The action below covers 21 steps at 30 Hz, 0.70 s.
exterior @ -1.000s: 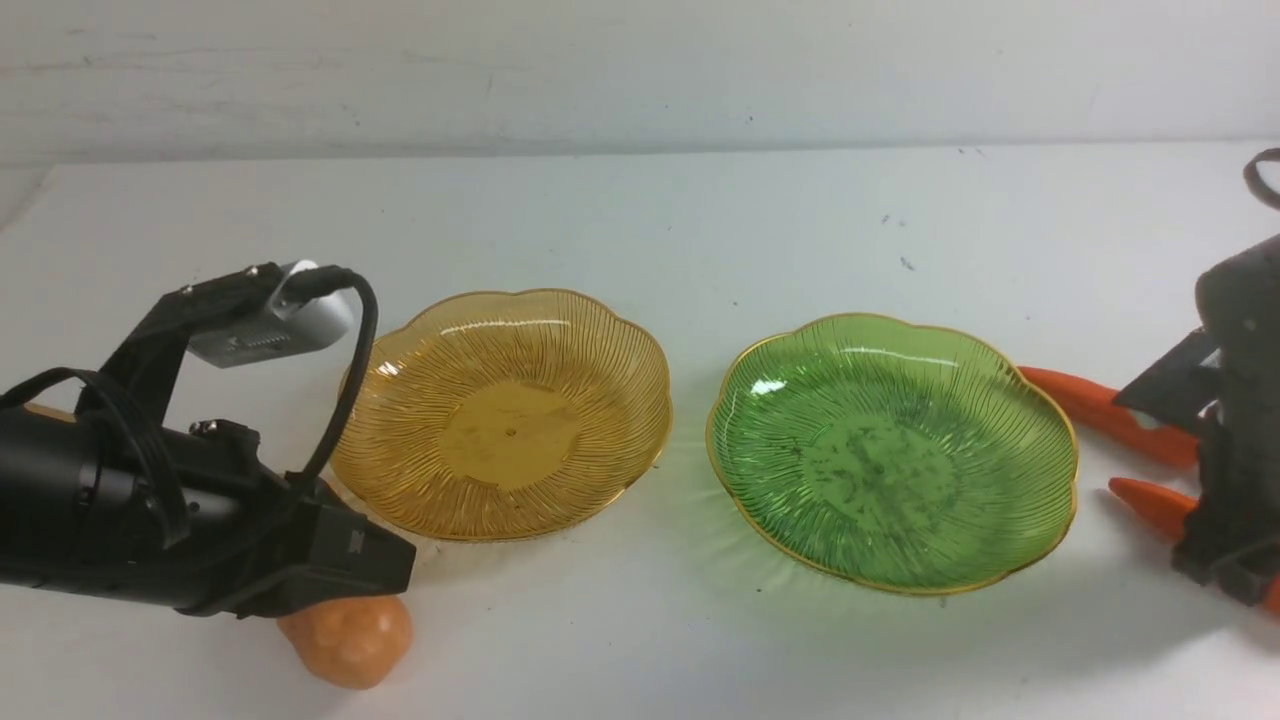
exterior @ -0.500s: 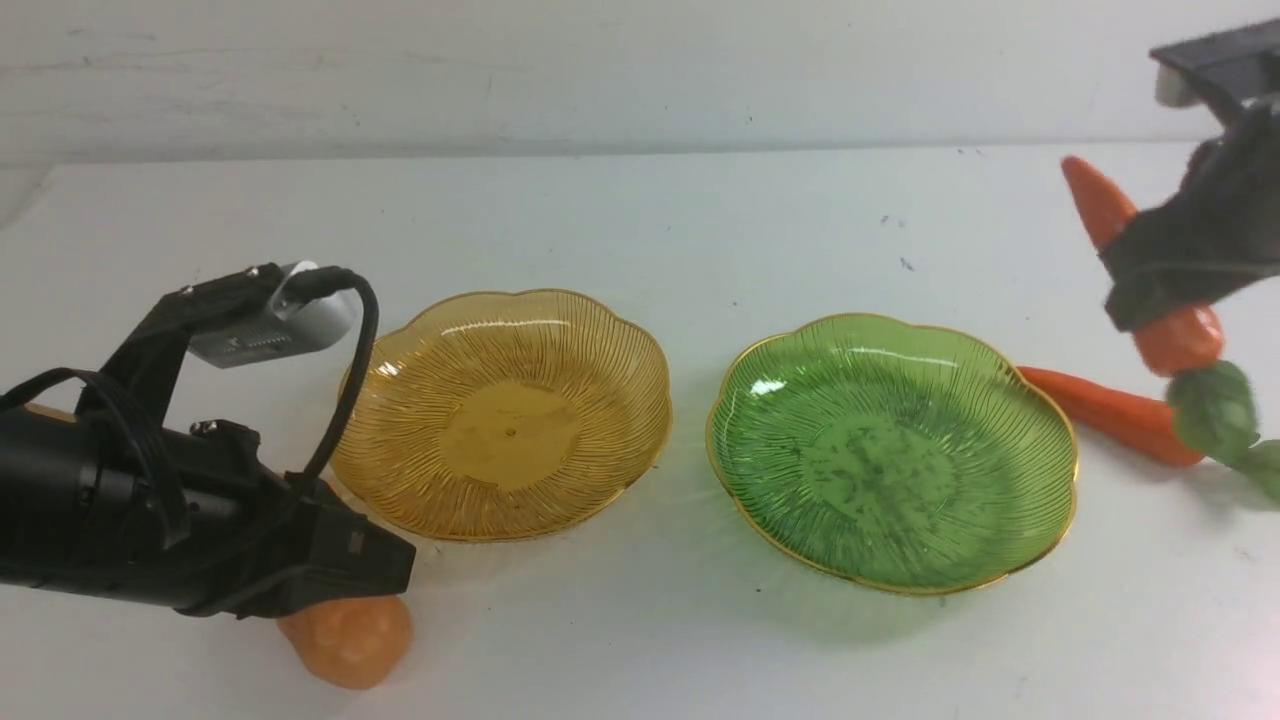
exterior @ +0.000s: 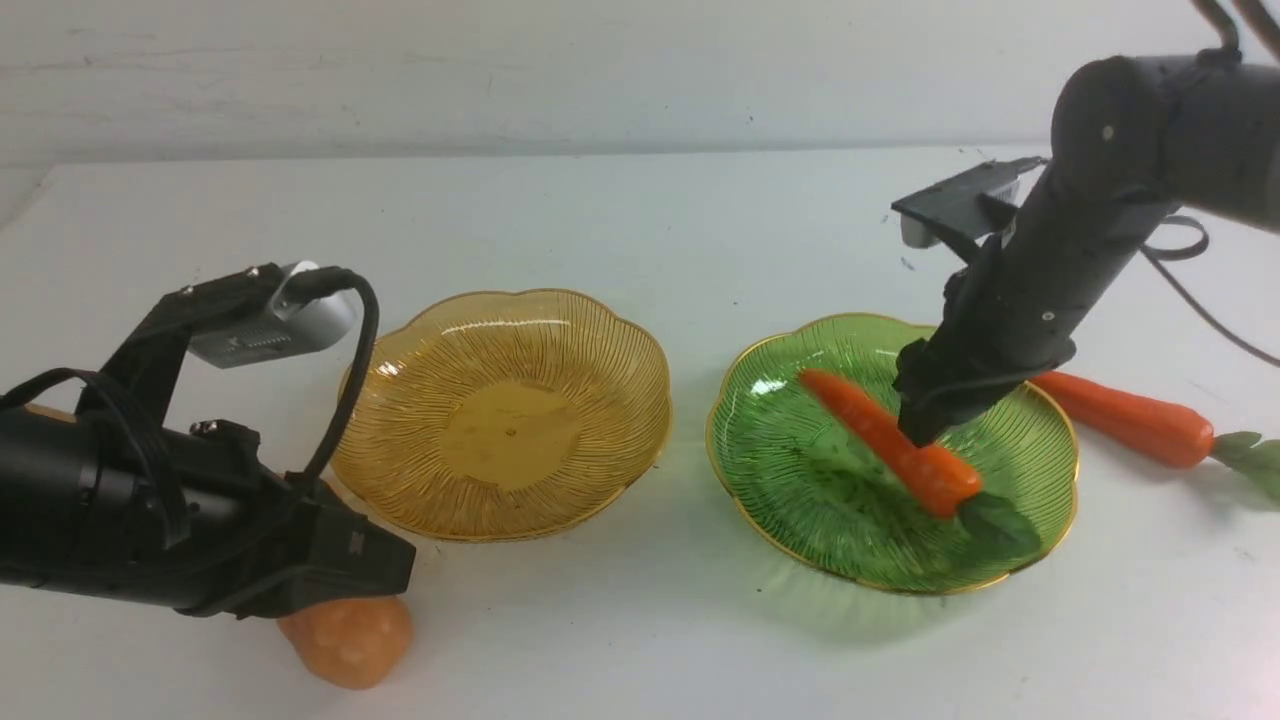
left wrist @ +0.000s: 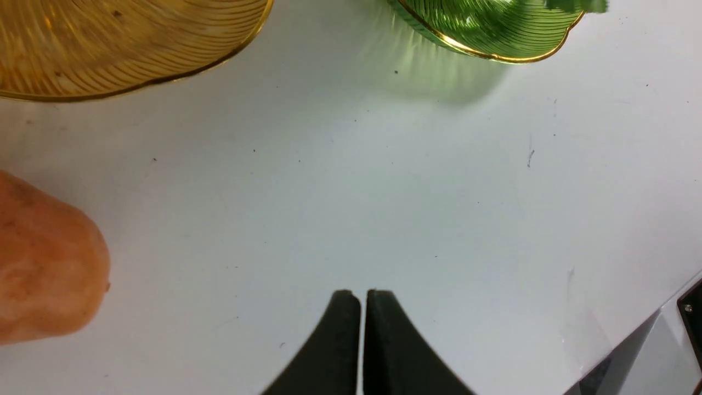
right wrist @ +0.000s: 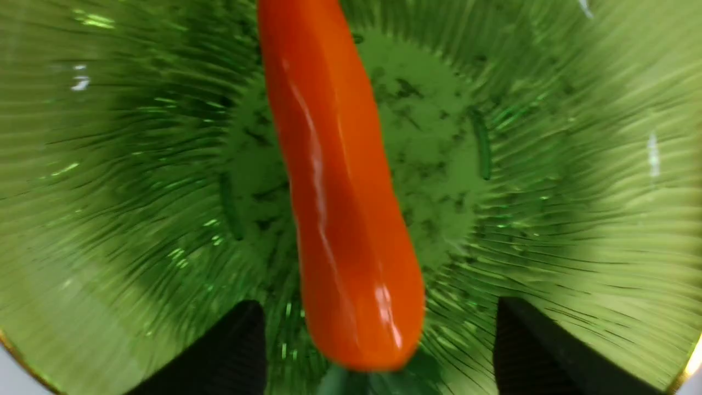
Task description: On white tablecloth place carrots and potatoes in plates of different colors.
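On the white tablecloth (exterior: 640, 220) stand an amber plate (exterior: 505, 410) and a green plate (exterior: 790, 470). One carrot (exterior: 860, 420) lies slanted in the green plate, with its leafy top near the plate's near rim. My right gripper (exterior: 925, 425) hovers just over it, open, and in the right wrist view (right wrist: 378, 340) the fingers (right wrist: 236, 345) stand apart on either side of the carrot (right wrist: 340, 192). A second carrot (exterior: 1130, 420) lies on the cloth to the right of the green plate. One potato (exterior: 345, 635) lies under my shut left gripper (exterior: 395, 565). I see no other potato.
In the left wrist view the shut gripper (left wrist: 362, 299) is over bare cloth. The potato (left wrist: 44, 263) is beside it, and the rims of the amber plate (left wrist: 109, 44) and green plate (left wrist: 493, 33) are beyond. A white wall stands behind the table.
My right arm lifted a carrot from the cloth at the right, carried it left over the green plate, and its fingers now stand open round it. The left arm has not moved.
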Available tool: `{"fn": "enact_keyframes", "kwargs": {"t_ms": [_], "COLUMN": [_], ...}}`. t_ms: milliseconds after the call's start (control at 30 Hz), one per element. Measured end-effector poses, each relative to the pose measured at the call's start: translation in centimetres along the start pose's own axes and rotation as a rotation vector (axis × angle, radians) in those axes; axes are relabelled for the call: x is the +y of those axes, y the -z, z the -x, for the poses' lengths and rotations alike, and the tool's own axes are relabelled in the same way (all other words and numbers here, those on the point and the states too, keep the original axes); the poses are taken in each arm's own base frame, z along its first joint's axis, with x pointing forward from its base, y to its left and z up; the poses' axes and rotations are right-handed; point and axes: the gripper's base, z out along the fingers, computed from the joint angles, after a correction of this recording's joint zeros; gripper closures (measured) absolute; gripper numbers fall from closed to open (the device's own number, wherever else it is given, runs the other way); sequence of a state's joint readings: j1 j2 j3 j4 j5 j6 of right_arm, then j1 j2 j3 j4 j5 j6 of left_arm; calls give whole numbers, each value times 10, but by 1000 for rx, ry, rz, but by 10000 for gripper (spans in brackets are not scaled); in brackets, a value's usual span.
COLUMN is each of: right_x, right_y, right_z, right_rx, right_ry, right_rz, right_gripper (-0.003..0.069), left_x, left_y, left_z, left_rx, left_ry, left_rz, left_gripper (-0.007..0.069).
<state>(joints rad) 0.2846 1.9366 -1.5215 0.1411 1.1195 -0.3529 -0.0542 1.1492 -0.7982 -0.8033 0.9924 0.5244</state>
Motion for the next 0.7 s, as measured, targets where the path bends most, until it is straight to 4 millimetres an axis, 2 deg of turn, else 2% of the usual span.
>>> {"fn": "enact_keyframes", "kwargs": {"t_ms": [167, 267, 367, 400, 433, 467, 500, 533, 600, 700], "right_x": [-5, -10, -19, -27, -38, -47, -65, -77, -105, -135], "right_y": [6, 20, 33, 39, 44, 47, 50, 51, 48, 30], "right_z": [4, 11, 15, 15, 13, 11, 4, -1, -16, -33], "right_rx": [-6, -22, -30, -34, -33, -33, -29, -21, 6, 56], "right_ry": [-40, -53, -59, -66, -81, -95, -130, -159, -234, -314], "right_rz": [-55, -97, -145, -173, -203, -220, -244, -255, -261, -231], "right_gripper": [58, 63, 160, 243, 361, 415, 535, 600, 650, 643], "left_x": [0, 0, 0, 0, 0, 0, 0, 0, 0, 0], "left_y": [0, 0, 0, 0, 0, 0, 0, 0, 0, 0], "left_z": [0, 0, 0, 0, 0, 0, 0, 0, 0, 0], "left_rx": [1, 1, 1, 1, 1, 1, 1, 1, 1, 1], "left_ry": [0, 0, 0, 0, 0, 0, 0, 0, 0, 0], "left_rz": [0, 0, 0, 0, 0, 0, 0, 0, 0, 0], "left_gripper": [625, 625, 625, 625, 625, 625, 625, 625, 625, 625]}}
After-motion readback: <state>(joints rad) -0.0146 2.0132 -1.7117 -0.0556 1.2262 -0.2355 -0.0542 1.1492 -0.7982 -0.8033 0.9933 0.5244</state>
